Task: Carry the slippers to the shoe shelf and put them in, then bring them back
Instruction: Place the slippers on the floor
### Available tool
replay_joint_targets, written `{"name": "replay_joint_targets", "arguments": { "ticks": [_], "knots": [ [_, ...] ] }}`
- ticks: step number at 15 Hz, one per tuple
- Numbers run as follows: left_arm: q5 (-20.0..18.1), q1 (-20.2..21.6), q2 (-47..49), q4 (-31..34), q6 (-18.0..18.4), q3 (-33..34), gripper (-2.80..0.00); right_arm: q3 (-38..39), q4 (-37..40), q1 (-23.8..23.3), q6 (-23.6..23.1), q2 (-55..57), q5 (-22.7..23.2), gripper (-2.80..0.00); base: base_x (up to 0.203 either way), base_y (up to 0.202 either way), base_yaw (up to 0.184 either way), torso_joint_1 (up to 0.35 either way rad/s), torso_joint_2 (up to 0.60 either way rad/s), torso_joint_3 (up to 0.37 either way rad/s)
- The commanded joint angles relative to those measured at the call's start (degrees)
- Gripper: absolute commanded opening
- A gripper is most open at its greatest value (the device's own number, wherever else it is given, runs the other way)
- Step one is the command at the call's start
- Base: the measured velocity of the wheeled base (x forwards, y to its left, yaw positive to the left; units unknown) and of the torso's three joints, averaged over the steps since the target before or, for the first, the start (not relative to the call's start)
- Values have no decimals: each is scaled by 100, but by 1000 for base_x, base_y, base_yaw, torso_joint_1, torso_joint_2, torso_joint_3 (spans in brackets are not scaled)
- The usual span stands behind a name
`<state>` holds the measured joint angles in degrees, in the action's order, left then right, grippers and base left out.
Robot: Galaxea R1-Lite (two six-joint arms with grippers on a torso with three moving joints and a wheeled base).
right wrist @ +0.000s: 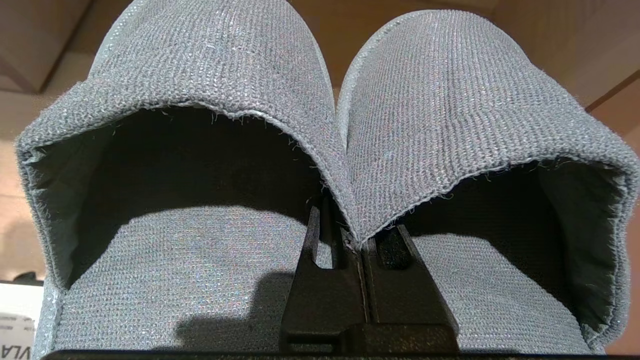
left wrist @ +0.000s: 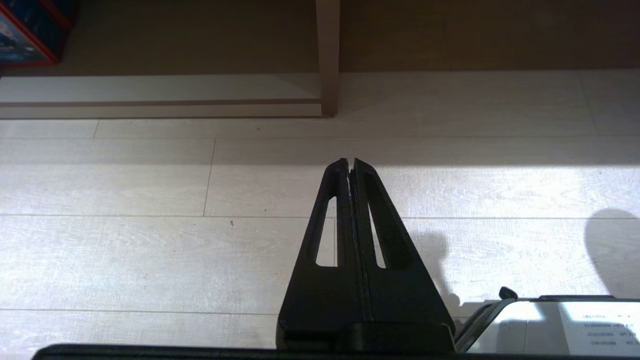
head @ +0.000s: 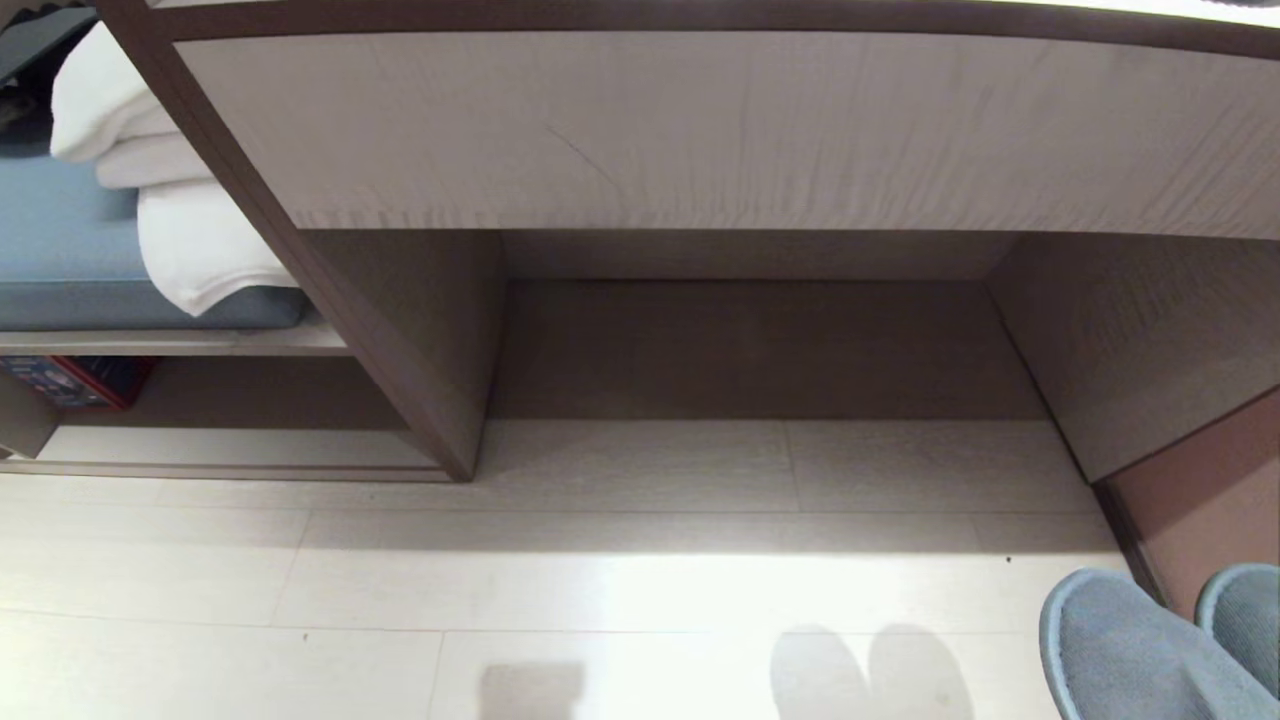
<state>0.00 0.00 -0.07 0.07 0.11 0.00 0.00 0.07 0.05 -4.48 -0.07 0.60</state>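
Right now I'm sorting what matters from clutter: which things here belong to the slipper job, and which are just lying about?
Job:
- slippers, pinched together where their inner edges meet by the right gripper
- shoe shelf, nothing in it

Lying about:
- folded white towels on the blue cushion
- red-and-blue box in the neighbouring cubby
- left gripper, shut on nothing above the floor

The left gripper was pointed down, its fingers pressed together on nothing. The right gripper was clamped on the slippers.
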Motion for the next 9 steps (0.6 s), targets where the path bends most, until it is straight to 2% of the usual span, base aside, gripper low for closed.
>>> {"name": "replay_joint_targets", "arguments": {
  "ticks": [1, 9],
  "knots": [
    [0, 0, 7, 1, -2, 0, -280, 0, 1, 4, -21, 6, 2, -280, 0, 0, 0, -2, 7, -202],
    [0, 0, 5, 1, -2, 0, -280, 0, -7, 2, -62, 5, 11, -280, 0, 0, 0, 3, 4, -196]
  ]
}}
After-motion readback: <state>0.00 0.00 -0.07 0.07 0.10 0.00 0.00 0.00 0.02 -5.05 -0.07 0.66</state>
